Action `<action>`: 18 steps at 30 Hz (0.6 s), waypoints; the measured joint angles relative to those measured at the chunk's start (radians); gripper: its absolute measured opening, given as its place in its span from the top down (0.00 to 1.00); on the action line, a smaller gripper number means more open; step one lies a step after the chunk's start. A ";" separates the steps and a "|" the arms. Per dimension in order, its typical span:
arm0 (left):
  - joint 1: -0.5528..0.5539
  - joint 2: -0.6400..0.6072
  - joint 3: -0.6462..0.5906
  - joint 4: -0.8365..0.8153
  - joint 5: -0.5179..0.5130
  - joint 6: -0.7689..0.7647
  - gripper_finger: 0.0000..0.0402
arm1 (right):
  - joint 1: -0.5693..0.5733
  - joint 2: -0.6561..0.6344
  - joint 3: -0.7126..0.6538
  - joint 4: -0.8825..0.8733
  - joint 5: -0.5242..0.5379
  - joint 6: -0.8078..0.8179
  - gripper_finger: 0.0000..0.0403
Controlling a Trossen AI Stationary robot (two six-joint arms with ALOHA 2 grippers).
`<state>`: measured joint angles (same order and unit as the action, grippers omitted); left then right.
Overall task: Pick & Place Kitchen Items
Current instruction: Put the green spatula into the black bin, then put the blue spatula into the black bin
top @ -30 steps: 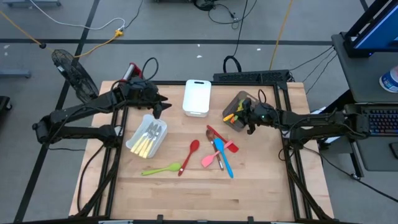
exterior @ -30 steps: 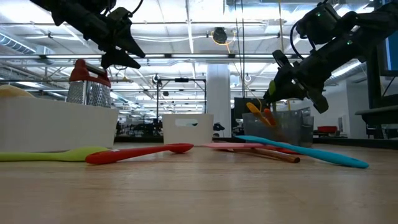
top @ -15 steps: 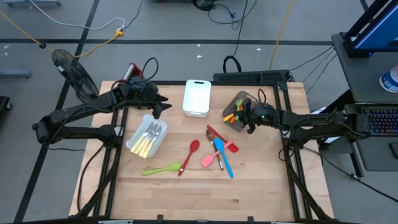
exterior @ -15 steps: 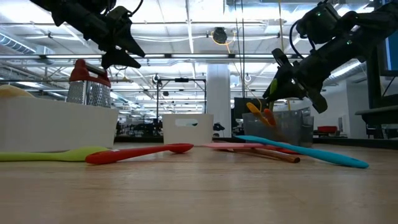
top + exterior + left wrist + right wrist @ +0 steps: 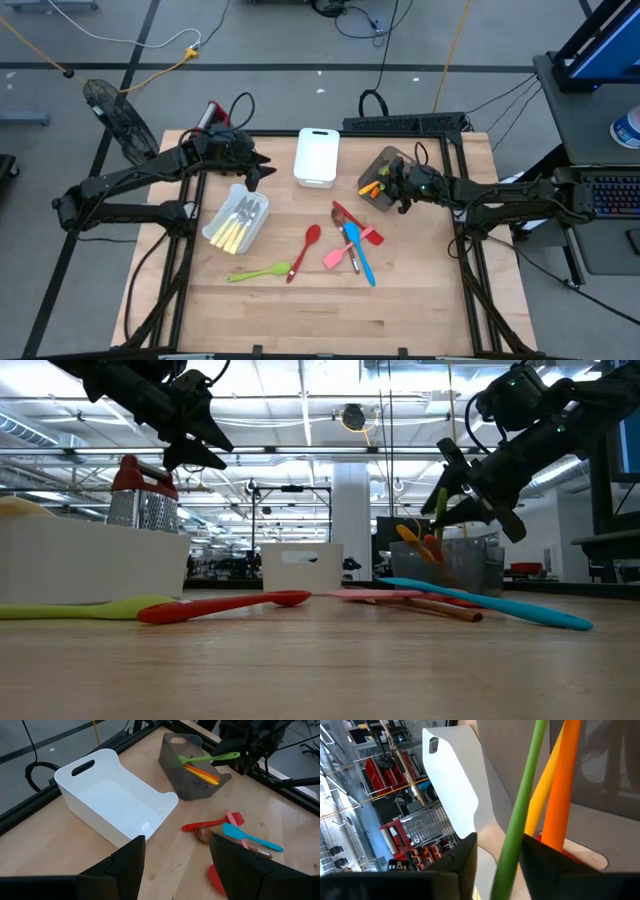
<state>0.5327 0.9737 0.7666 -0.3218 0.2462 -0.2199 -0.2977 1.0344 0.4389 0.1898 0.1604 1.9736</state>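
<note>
A green utensil (image 5: pixel 207 757) lies between the right gripper's (image 5: pixel 239 755) parted fingers, its far end over the grey bin (image 5: pixel 192 772) holding orange utensils (image 5: pixel 200 774). The left gripper (image 5: pixel 262 168), fingers spread and empty, hovers beyond the white bin (image 5: pixel 317 157) from that grey bin.

- My right pincer (image 5: pixel 462 488) has eased its fingers apart over the grey bin (image 5: pixel 192 772); a second ago they were pinched tight.
- The green utensil (image 5: pixel 441 503) between those fingers now shows in the low view as a slim stalk hanging down toward the bin; in the earlier low pictures only a bit of green showed there.
- In the high view the right pincer has shifted very slightly over the bin.
</note>
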 joint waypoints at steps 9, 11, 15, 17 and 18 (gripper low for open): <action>0.000 0.000 0.000 0.000 0.000 -0.003 0.43 | 0.052 0.000 0.000 0.179 -0.033 0.003 0.55; 0.000 0.000 0.000 0.000 0.000 -0.002 0.43 | 0.064 0.000 0.000 0.249 -0.034 0.004 0.55; 0.000 0.000 0.000 0.003 0.000 -0.003 0.43 | 0.090 0.000 0.001 0.357 -0.032 0.003 0.56; 0.000 0.000 0.000 0.003 0.000 -0.008 0.43 | 0.101 0.000 0.001 0.380 -0.032 0.000 0.57; 0.000 0.000 0.000 0.003 0.000 -0.012 0.43 | 0.106 0.000 0.001 0.384 -0.032 -0.003 0.57</action>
<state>0.5327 0.9738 0.7670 -0.3187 0.2462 -0.2322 -0.1914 1.0348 0.4400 0.5737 0.1287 1.9706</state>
